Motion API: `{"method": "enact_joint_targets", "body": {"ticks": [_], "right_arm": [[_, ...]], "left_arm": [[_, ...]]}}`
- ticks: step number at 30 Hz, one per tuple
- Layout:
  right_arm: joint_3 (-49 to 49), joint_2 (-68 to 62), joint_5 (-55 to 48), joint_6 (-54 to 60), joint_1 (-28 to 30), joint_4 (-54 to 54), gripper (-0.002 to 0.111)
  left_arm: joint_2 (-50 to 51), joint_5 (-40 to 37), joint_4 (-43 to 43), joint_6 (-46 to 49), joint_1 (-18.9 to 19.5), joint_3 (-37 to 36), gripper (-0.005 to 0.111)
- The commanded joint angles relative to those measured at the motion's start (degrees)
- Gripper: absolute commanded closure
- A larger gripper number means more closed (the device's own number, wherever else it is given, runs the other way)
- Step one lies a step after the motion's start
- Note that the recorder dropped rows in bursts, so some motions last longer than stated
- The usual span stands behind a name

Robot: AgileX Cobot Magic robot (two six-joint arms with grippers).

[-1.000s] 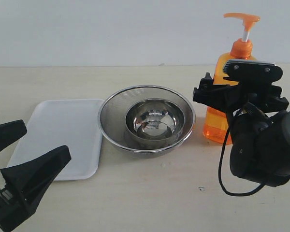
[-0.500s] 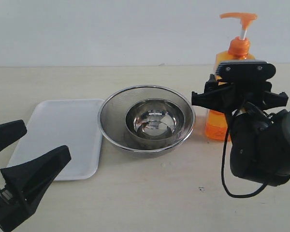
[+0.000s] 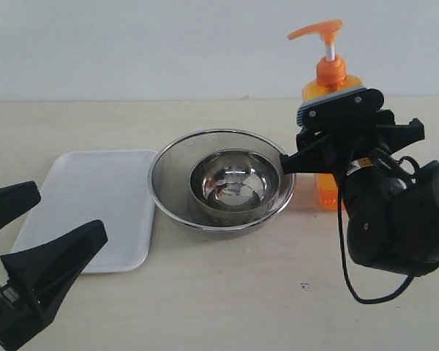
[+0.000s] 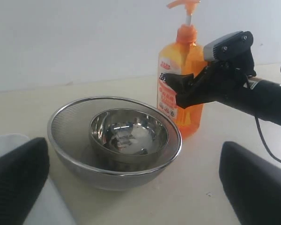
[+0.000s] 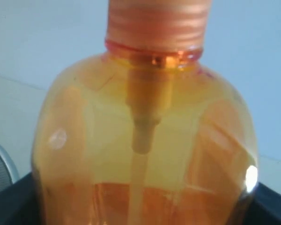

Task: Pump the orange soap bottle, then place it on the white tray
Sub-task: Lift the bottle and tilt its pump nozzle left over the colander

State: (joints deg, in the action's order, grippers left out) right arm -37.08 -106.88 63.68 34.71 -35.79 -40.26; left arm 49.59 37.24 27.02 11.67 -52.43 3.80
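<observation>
Found the orange soap bottle [image 3: 329,110] upright just beside the metal mesh strainer [image 3: 168,186], on the side away from the white tray [image 3: 80,183]. Cannot tell whether its base rests on the table or hangs just clear. Noted the right gripper [image 3: 329,157] clamped across the bottle's body, jaws set against either flank, with the bottle filling the right wrist view. Noted the left gripper [image 3: 69,212] spread wide and holding nothing, held well above the table near the tray. Saw the pump head [image 3: 316,31] raised on its white stem with nothing pressing on it; no telling from here whether a stroke was given. Judged the grasp made, the carry past the strainer and its steel bowl [image 3: 234,191] outstanding, and the set-down on the tray not yet done. Reckoned the pump stroke unconfirmed, perhaps work for the free left gripper.
</observation>
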Motion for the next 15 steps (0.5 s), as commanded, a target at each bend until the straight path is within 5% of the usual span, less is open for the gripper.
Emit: {"method": "enact_joint_targets", "body": {"ticks": [1, 15], "right_arm": [[0.3, 4.5, -2.7, 7.5, -2.7, -3.5, 0.108], [0.3, 8.5, -9.3, 23.6, -4.3, -11.9, 0.108]], "left_arm": [[-0.4, 0.0, 0.1, -0.1, -0.2, -0.2, 0.016], [-0.4, 0.0, 0.1, 1.2, -0.2, -0.2, 0.016]]}}
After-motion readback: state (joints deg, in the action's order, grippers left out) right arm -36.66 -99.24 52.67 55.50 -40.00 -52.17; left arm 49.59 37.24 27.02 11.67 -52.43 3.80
